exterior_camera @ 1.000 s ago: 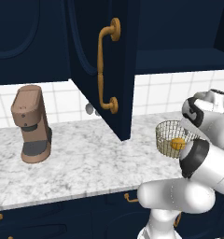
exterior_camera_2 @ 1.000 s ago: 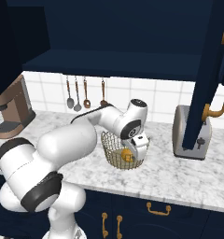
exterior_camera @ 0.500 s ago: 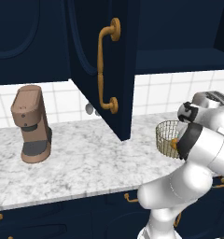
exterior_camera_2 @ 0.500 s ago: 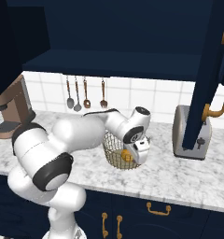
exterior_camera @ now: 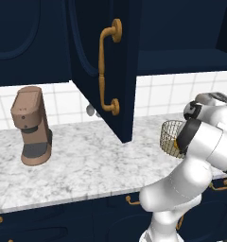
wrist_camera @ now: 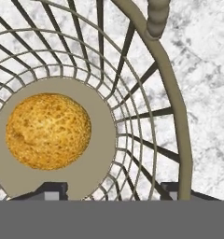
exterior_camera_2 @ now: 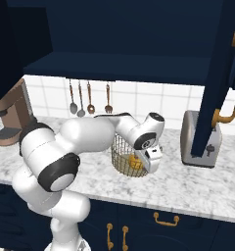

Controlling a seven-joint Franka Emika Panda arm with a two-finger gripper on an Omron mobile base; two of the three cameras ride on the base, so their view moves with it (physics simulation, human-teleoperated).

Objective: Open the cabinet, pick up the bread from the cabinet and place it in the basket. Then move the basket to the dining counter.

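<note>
Sitting on the flat bottom of the basket (wrist_camera: 146, 60), the bread (wrist_camera: 48, 131) is a round golden-orange lump, seen from above in the hand view and as a small orange spot through the mesh in the right base view (exterior_camera_2: 135, 162). The basket (exterior_camera_2: 125, 158) stands on the marble bench (exterior_camera_2: 188, 184), left of the toaster (exterior_camera_2: 199, 143) and below the spoons and fork (exterior_camera_2: 90, 99) hanging on the tiled wall. The claw (wrist_camera: 114, 191) is at the basket's near right side, with one finger tip inside the mesh and the other just outside the rim, so the rim wire runs between the two; its jaws are parted, and I cannot tell whether they touch the wire. In the right base view the white arm curves in from the left and the hand (exterior_camera_2: 152, 156) rests against the basket's right side. In the left base view the basket (exterior_camera: 171, 137) shows at the right, half hidden by the arm. The cabinet (exterior_camera: 110, 66) door stands swung open toward the near side, its long brass handle (exterior_camera: 107, 66) facing outward, and the dark shelf behind it is exposed. A brown coffee machine (exterior_camera: 31, 125) stands on the bench far to the left, well apart from the basket.
</note>
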